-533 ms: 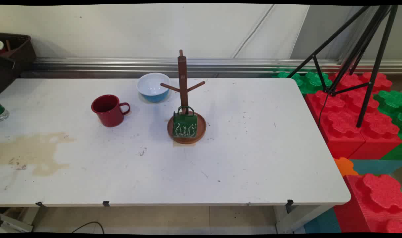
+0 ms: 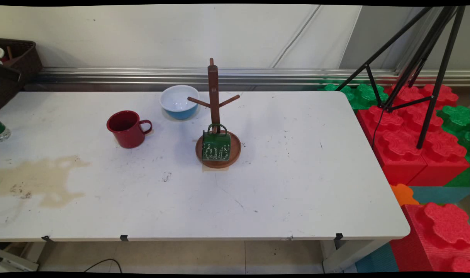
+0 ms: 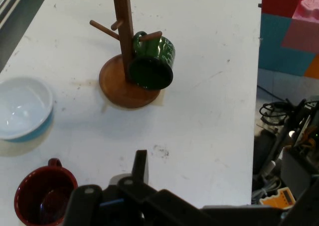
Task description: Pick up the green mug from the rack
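1. White, scuffed bench point(image 2: 296, 185) fills both views, with a pale wall behind it. A brownish shadow point(image 2: 41, 179) is seen near the bench's left end.
2. Only the black gripper point(image 3: 141, 172) and its linkage are shown, at the bottom edge of the hand view. Whether it is spread or closed cannot be told, and nothing is seen held in it.
3. The gripper is raised well above the bench and is touching nothing. It is tilted so that the bench is looked down on at a slant. No part of the arm is caught in the main view.
4. Nearest to it, low and to the left in the hand view, an upright red enamel mug point(image 3: 45, 196) is seen, empty, with its handle turned toward the bowl.
5. Farther left, a round bowl, white inside and blue outside point(image 3: 22, 109), is set on the bench.
6. Straight ahead, well apart from the gripper, an upright brown wooden mug tree with a round base point(image 3: 123, 32) is found.
7. A dark green mug with white lettering point(image 3: 153, 61) is hung by its handle on a low peg, its mouth turned sideways toward the hand camera.
8. Beyond the bench's right end, red and green foam blocks point(image 2: 408, 127) and a black tripod point(image 2: 420, 58) are seen.
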